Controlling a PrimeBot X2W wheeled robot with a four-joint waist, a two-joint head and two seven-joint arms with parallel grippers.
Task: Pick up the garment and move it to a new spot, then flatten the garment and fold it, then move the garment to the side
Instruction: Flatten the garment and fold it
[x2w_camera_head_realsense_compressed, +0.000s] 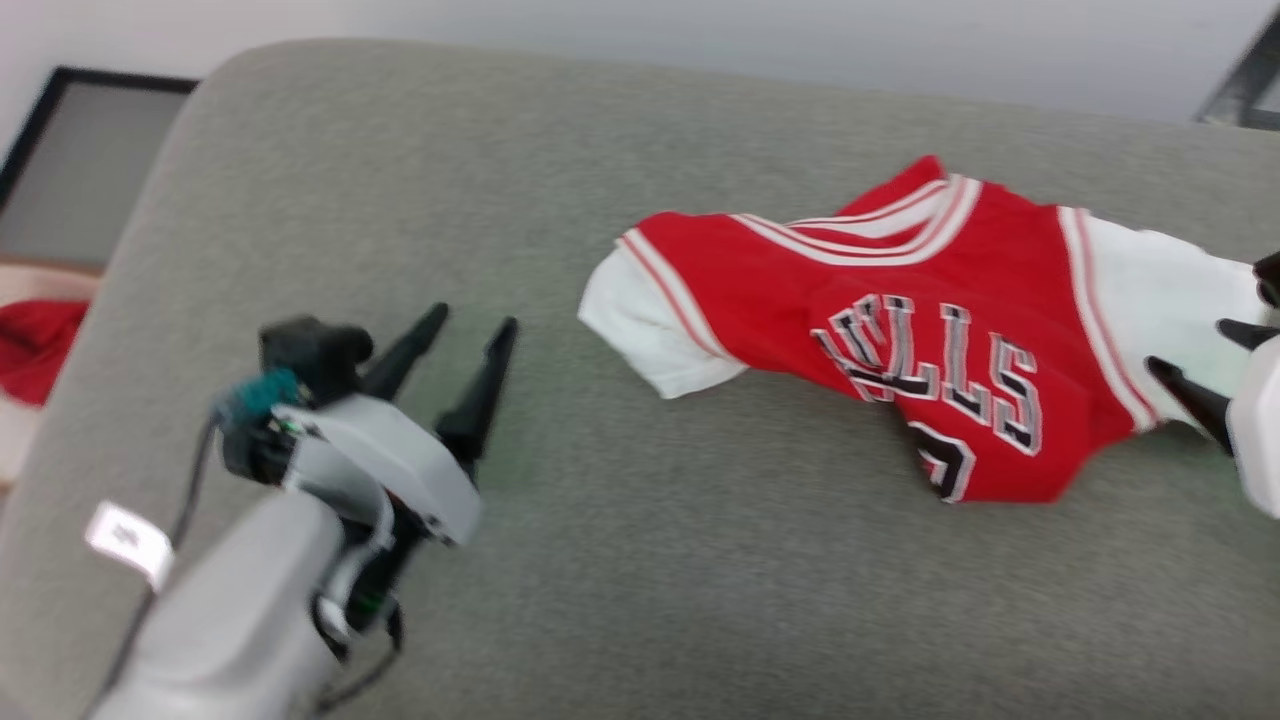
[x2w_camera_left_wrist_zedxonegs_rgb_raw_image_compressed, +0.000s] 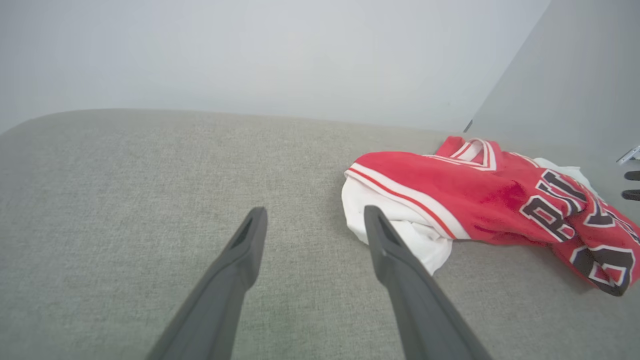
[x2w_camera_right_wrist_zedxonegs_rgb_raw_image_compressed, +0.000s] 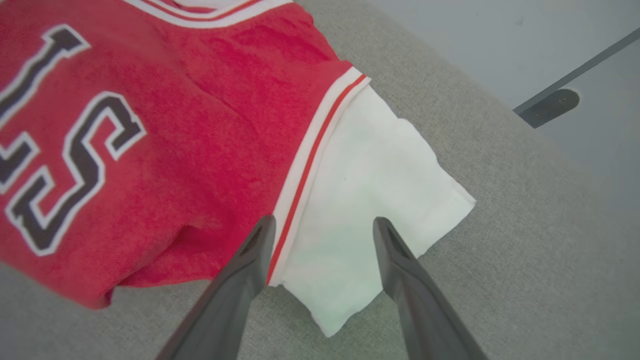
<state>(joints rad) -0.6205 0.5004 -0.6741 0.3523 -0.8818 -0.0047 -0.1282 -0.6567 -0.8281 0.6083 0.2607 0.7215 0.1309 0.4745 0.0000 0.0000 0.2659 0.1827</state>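
The red jersey T-shirt (x2w_camera_head_realsense_compressed: 900, 300) lay crumpled on the grey fabric worktop (x2w_camera_head_realsense_compressed: 640, 560), at its far right. The right tool (x2w_camera_right_wrist_zedxonegs_rgb_raw_image_compressed: 324, 222), spread wide, straddled the white sleeve (x2w_camera_right_wrist_zedxonegs_rgb_raw_image_compressed: 370, 200), likely to pinch it. The left tool (x2w_camera_head_realsense_compressed: 475, 316) hung wide over the worktop's left.

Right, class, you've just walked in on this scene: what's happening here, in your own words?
A two-armed robot is working on a red jersey that lies rumpled on a grey padded surface. Its right gripper is open, the fingers spread over the white sleeve end on that side, nothing pinched. Its left gripper, also open, hovers over bare surface just short of the other white sleeve. The jersey is neither lifted nor flattened.
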